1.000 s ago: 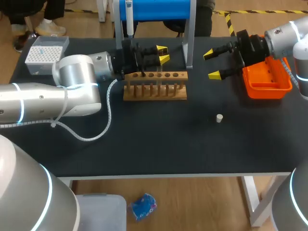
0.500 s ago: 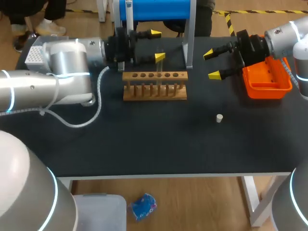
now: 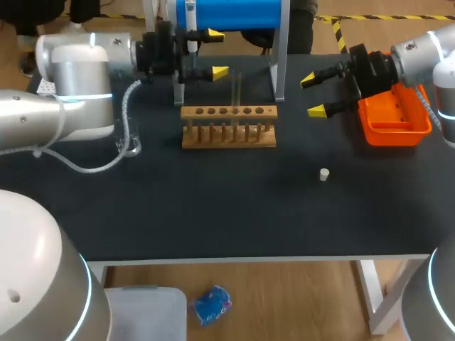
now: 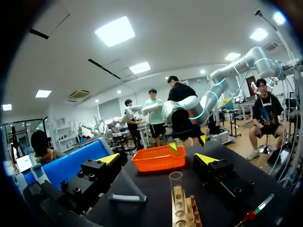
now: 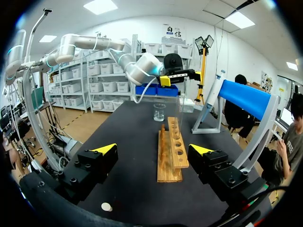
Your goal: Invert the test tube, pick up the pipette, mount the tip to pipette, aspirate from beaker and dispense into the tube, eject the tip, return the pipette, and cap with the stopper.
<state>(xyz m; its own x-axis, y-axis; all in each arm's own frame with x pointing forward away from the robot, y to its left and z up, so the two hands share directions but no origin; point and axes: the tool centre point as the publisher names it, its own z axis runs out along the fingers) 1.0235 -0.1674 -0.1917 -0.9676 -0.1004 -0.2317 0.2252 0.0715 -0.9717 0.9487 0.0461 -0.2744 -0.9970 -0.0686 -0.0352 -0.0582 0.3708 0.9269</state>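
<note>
Standing upright in the wooden rack (image 3: 229, 135), the test tube (image 3: 235, 87) has its mouth upward. It looks ready to take liquid, so I judge the inverting step to be finished. The left pincer (image 3: 217, 52) hangs wide open and empty behind the rack, close beside the pipette (image 3: 190, 18) that hangs on the blue stand (image 3: 227, 13). Its fingers have opened and it is rising away from the rack, so drawing back from the tube looks like the step in hand. From the left wrist, the tube (image 4: 176, 187) rises ahead of the spread fingers and touches neither.

The right pincer (image 3: 313, 95) is also spread wide and holds nothing. It hovers just beside the orange tray (image 3: 394, 128), well apart from the rack, likely parked clear of the other arm's work. The stopper (image 3: 324, 174) lies alone on the worktop (image 3: 249, 213) nearer the front, within the right arm's side for capping last. The beaker (image 3: 131, 146) stands off the rack's left end, near the left arm's cable.
</note>
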